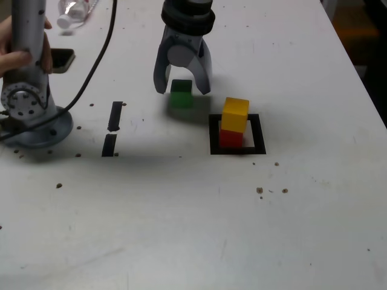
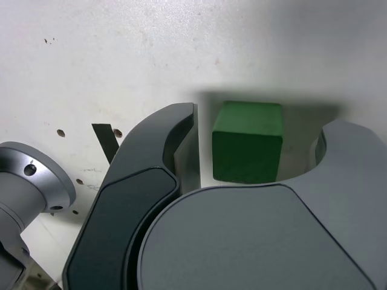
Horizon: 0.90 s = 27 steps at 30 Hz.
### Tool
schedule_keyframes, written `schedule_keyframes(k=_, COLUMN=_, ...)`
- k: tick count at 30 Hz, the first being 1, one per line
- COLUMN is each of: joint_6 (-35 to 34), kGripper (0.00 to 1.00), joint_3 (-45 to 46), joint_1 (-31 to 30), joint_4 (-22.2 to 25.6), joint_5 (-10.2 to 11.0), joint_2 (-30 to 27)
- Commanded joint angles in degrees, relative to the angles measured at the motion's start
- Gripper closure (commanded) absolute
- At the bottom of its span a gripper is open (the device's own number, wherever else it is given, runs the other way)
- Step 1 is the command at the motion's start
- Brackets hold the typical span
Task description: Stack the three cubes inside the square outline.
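In the upper middle of the exterior view the end effector (image 1: 182,88) hangs with its jaws spread on either side of the green cube (image 1: 181,93), which sits on the bench (image 1: 193,229) just up and to the left of the square outline (image 1: 237,134); the wrist view shows gaps on both sides of the green cube (image 2: 248,141), so nothing is pinched yet. The yellow cube (image 1: 235,114) already rests on the red cube (image 1: 230,138) inside the outline. Judging by that, straddling the green cube sets up the last pick for the stack's top.
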Motion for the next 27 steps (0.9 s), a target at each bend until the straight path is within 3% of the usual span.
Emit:
schedule_keyframes(k=1, joint_6=0.3, kGripper=0.26, joint_3=0.1, joint_1=0.3, joint_4=-0.1, joint_5=-0.1, joint_2=0.8)
schedule_keyframes(k=10, joint_6=1.3, kGripper=0.28, joint_3=-0.3, joint_1=1.2, joint_4=-0.7, joint_5=-0.4, joint_2=3.3)
schedule_keyframes(k=21, joint_6=1.5, kGripper=0.68, joint_3=-0.2, joint_1=1.6, joint_4=-2.5, joint_5=-0.1, joint_2=2.4)
schedule_keyframes(k=24, joint_6=1.5, kGripper=0.74, joint_3=-0.2, joint_1=1.6, joint_4=-2.7, joint_5=0.0, joint_2=1.3)
schedule_keyframes(k=27, joint_6=1.5, kGripper=0.74, joint_3=-0.5, joint_1=1.6, joint_4=-2.3, joint_5=0.0, joint_2=0.2)
